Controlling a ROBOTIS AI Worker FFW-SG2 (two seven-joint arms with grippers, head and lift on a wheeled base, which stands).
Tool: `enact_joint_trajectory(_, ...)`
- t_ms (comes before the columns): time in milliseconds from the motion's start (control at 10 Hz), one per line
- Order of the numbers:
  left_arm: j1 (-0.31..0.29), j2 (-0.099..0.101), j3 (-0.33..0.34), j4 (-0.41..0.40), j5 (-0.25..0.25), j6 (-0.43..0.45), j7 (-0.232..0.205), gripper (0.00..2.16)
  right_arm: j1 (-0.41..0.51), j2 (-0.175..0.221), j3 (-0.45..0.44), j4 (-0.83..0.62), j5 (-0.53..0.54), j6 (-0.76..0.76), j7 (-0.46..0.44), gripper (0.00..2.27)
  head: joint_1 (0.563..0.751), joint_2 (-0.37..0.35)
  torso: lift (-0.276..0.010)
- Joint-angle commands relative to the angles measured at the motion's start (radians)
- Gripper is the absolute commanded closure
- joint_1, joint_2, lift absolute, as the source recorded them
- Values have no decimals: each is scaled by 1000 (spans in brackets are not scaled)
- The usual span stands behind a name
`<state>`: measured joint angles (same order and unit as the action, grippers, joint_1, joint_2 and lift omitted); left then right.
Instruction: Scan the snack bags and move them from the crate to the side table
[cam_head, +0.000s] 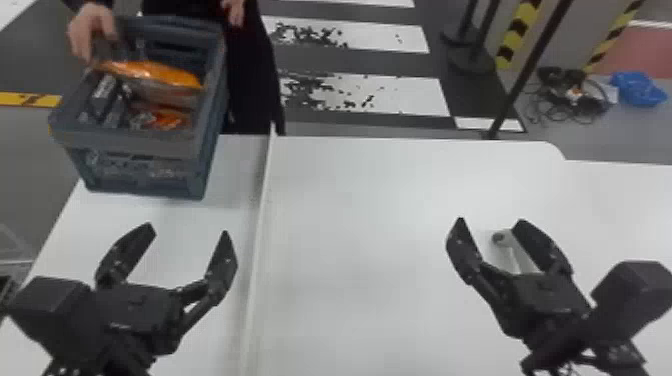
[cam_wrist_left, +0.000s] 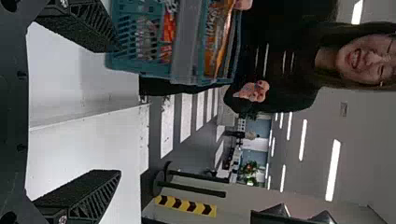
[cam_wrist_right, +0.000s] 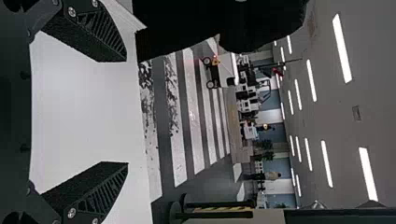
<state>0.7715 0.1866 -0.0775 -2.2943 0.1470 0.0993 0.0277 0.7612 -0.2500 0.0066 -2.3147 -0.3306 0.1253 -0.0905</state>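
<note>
If reaching for orange snack bag (cam_head: 152, 73), use nearer left gripper (cam_head: 188, 229), wide open, empty; aim toward head-view 11:30, across roughly 9-to-3 long axis.

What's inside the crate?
Inside the crate are snack bags. A big orange one is up near the top, where a person's hand is. There's more orange and some dark packets below. The bottom is covered, so I can't tell what's there.
</note>
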Motion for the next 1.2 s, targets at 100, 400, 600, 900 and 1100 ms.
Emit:
enact_joint_trajectory(100, 0, 1, 10, -1, 8, 23, 1, 83, 4, -2, -2, -3, 1, 3, 0, 137, 695, -58, -87)
enact_joint_trajectory(400, -1, -1, 16, 3, 8, 32, -5, 83, 0, 6, -4, 8, 10, 12, 2, 137, 695, -57, -87)
enact_joint_trajectory(600, -1, -3, 35, 3, 43, 35, -20, 76, 1, 11, 1, 11, 13, 18, 2, 134, 695, -55, -87)
enact_joint_trajectory(900, -51, -52, 110, -45, 152, 259, -58, 90, 1, 6, 12, 6, 22, 18, 2, 137, 695, -42, -87)
enact_joint_trajectory(1100, -101, -75, 122, -43, 191, 287, -46, 93, -6, 5, 46, 20, 48, 18, 3, 140, 695, -12, -87)
